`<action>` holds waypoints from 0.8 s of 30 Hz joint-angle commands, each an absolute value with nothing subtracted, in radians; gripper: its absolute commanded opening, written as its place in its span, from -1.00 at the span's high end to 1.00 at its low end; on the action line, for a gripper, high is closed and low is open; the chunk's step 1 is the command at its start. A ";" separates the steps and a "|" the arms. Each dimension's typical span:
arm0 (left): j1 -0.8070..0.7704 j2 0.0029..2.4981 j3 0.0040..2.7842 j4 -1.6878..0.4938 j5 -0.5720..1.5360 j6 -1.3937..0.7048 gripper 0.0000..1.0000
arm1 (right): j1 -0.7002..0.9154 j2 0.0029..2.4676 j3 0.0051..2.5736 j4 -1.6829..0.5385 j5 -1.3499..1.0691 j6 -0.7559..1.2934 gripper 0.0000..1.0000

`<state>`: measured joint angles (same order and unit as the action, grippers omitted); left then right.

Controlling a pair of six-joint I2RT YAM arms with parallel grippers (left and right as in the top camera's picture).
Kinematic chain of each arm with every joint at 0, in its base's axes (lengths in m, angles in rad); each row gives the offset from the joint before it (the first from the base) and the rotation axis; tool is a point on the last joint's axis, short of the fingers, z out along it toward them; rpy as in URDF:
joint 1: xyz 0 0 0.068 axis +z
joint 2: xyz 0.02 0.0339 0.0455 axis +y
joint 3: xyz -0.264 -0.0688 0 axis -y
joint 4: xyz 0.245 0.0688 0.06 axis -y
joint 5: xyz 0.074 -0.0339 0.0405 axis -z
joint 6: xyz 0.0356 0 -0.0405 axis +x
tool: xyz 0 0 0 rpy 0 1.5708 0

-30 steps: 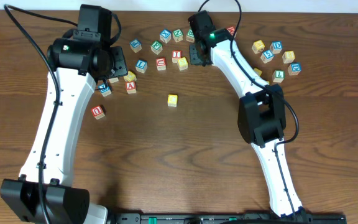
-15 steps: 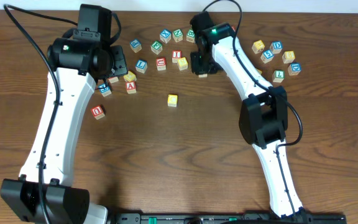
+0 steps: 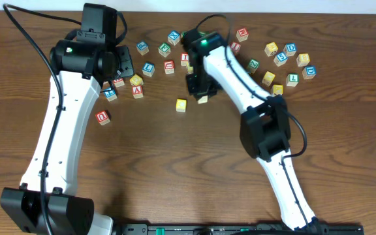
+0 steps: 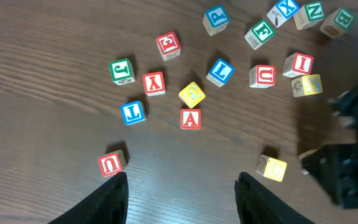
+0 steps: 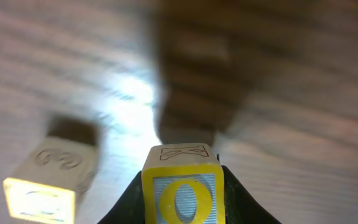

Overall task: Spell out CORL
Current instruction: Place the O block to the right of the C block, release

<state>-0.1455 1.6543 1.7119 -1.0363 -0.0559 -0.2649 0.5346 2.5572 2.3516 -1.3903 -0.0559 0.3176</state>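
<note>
Well, my right claw clamps the O block; beside it sits a blurred block whose letter I can't read. My left claw hangs spread.

O block: you read O on its front face and K on top, lower centre of the right wrist view.
A block: A in red, centre of the left wrist view.
L block: L, up and right of A.
R block: R, top centre.
N block: N, upper right.
I block: I, right side.
U block: U, lower left.
</note>
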 commanded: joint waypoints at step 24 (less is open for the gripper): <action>-0.142 1.636 1.719 -1.038 -0.069 -0.274 -0.10 | 0.594 2.511 2.342 -1.430 -0.022 0.344 -0.06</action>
<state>-0.1455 1.6543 1.7119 -1.0363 -0.0559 -0.2653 0.5896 2.5538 2.3157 -1.4162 -0.0261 0.3367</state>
